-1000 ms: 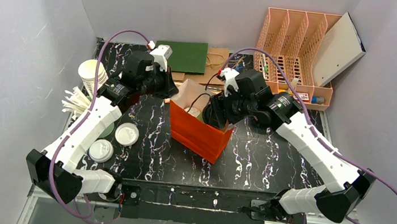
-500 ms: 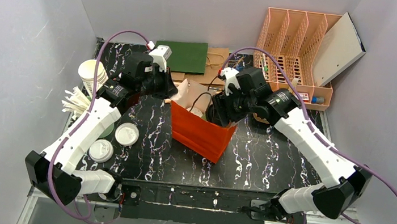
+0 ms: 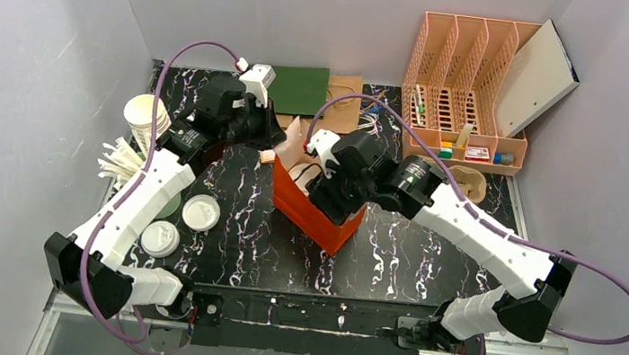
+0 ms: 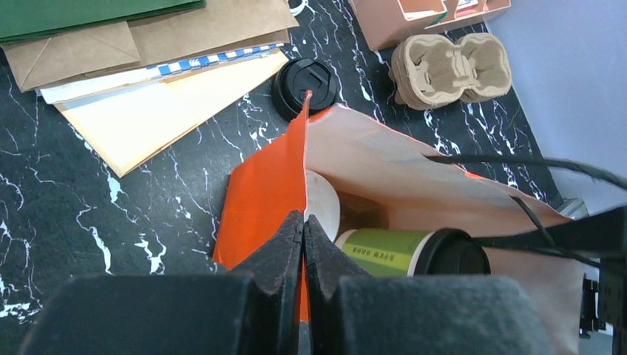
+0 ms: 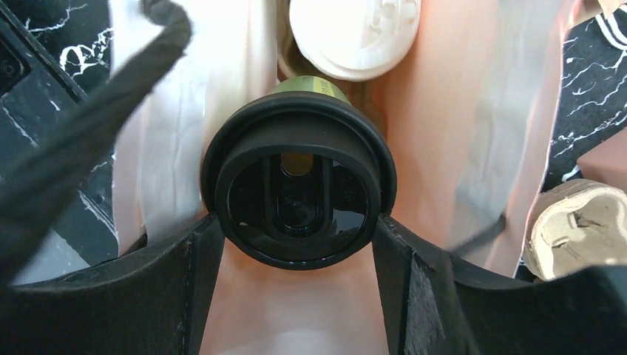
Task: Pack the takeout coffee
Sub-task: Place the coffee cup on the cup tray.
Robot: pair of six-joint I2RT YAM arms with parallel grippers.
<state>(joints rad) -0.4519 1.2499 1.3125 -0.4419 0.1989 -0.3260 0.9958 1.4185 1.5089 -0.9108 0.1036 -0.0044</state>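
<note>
Right gripper (image 5: 296, 231): shifting left, grasping coffee cup (image 5: 298, 194) inside bag (image 4: 262, 192)
Left gripper (image 4: 304, 229): clenching bag's edge

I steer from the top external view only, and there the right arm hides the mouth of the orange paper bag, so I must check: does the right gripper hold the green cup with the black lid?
Observer: Yes. In the right wrist view the right gripper clamps the round black plastic lid of the dark green paper cup, inside the orange paper bag.
Operator: Is the bag empty beneath it?
Observer: No. A cup with a white plastic lid is in the bag just beyond it.
Operator: And what does the left gripper do?
Observer: The left wrist view shows the left gripper shut on the bag's orange edge.
</note>
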